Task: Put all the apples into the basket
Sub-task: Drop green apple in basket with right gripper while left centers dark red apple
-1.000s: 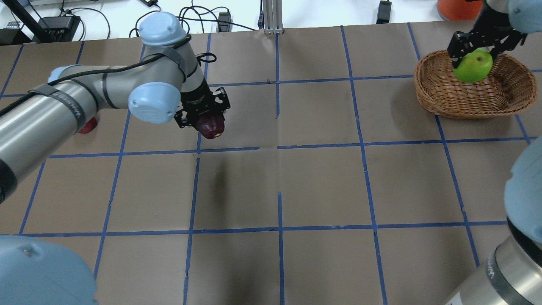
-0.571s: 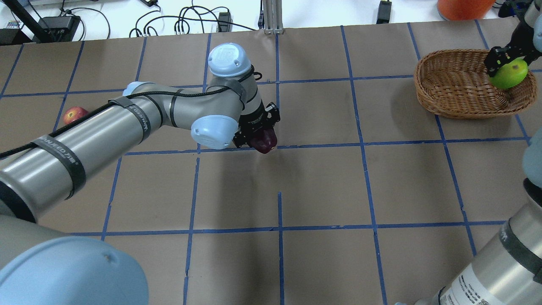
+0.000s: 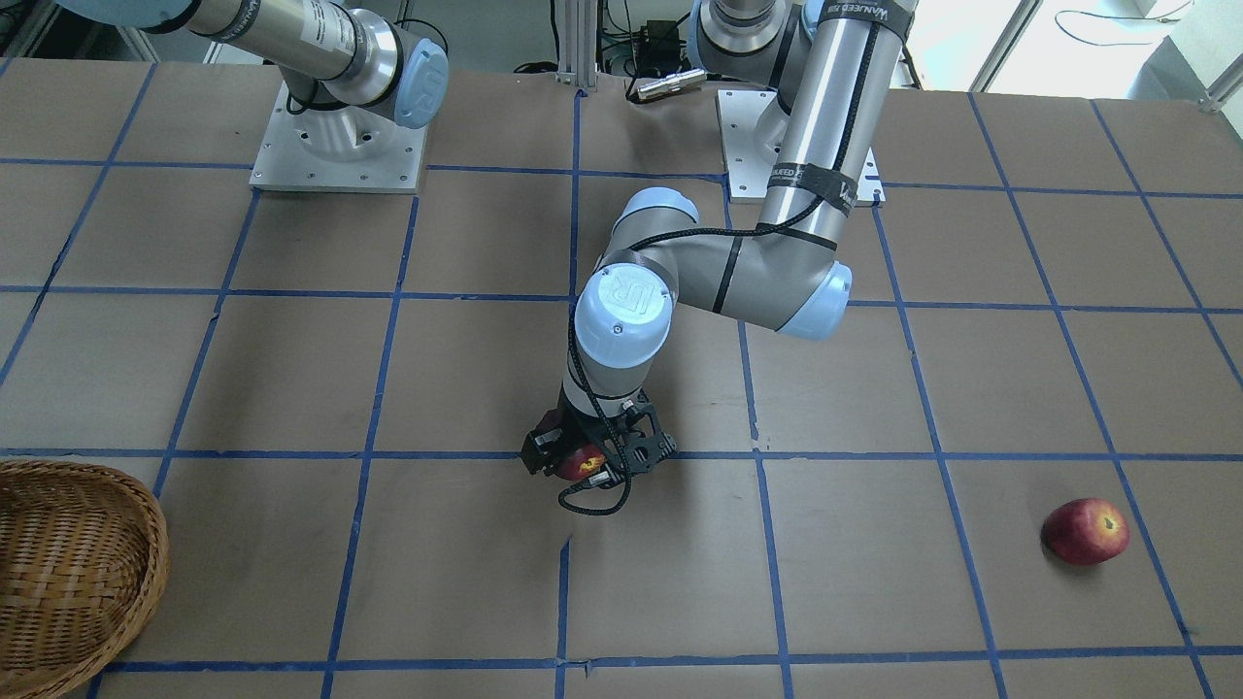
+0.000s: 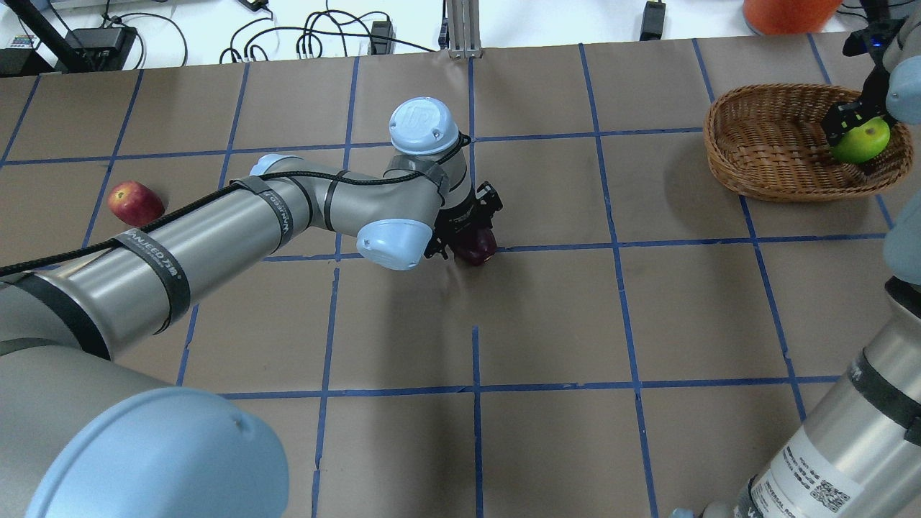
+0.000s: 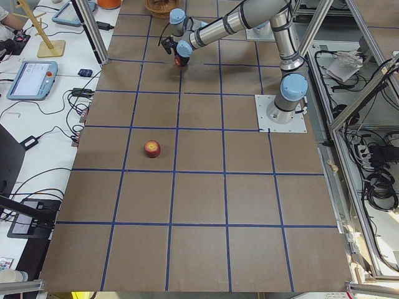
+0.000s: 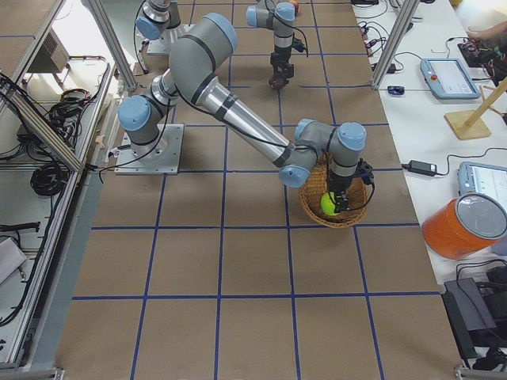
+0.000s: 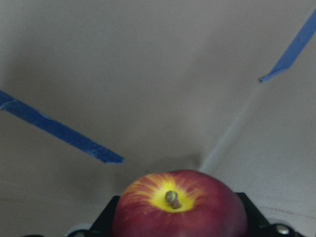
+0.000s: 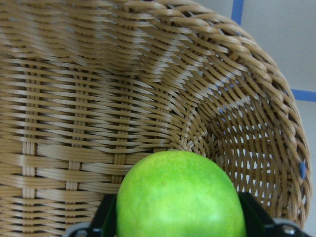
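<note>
Right gripper [image 4: 856, 133] is holding the green apple [image 4: 863, 141] low inside the basket [image 4: 763, 169] at 2 o'clock on the table [image 4: 547, 316], release and a straight lift likely coming next; left gripper [image 4: 471, 234] is open around the maroon apple [image 4: 477, 249] near centre, lighter red apple [image 4: 134, 203] is lying at 9 o'clock; apple-to-wicker contact is not showing.

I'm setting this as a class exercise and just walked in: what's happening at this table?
The right gripper holds a green apple inside the basket, not yet let go. The left gripper is open around a dark red apple near the middle of the table. A third apple lies on the table at the robot's far left.
</note>
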`<state>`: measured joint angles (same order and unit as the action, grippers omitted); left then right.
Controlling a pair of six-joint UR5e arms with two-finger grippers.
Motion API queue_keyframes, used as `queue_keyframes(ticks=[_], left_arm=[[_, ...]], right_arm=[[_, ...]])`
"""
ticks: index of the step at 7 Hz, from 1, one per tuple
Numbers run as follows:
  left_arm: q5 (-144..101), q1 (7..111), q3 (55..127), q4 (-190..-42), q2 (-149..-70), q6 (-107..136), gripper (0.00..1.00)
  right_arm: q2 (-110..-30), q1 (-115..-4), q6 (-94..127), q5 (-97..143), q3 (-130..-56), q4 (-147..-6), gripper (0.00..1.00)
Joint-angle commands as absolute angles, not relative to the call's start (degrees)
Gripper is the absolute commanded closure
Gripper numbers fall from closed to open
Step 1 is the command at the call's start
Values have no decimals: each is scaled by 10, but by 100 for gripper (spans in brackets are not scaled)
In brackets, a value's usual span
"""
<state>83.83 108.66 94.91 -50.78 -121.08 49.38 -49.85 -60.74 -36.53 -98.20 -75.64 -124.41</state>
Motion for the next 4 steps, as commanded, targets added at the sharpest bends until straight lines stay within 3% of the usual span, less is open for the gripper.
queue_keyframes(ticks=[1,4], left_arm=[[839,1049,885,-642,-1173,409,0],[927,915,857,-733,-1127,59,0]], right_arm=[[-517,-612,-367,-982,-757,-1237,0],[-627,-683,-346,-960,-758,-1086,0]])
